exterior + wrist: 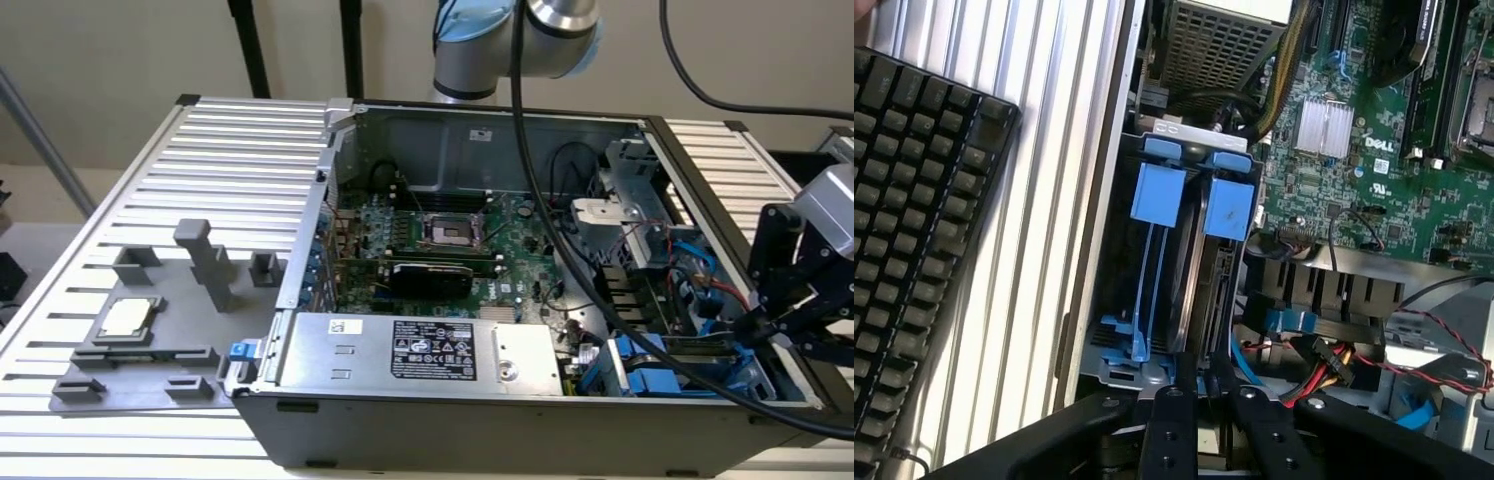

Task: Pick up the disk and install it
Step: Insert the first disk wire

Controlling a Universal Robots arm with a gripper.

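Ribbed metal desk (240, 130) carries an open case (534, 440), Dell-marked motherboard (1374, 150) inside; fingers (1172, 425) grip the blue-railed disk (1194, 270) beside red cables (1334, 362).

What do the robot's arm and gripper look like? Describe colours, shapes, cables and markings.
The arm is built of rounded silver-grey tubes with a light-blue ring at a joint. Black cables trail beside it. The gripper is black, made of angular linked bars. Its fingers are flat black bars with small round screw holes. No markings are readable.
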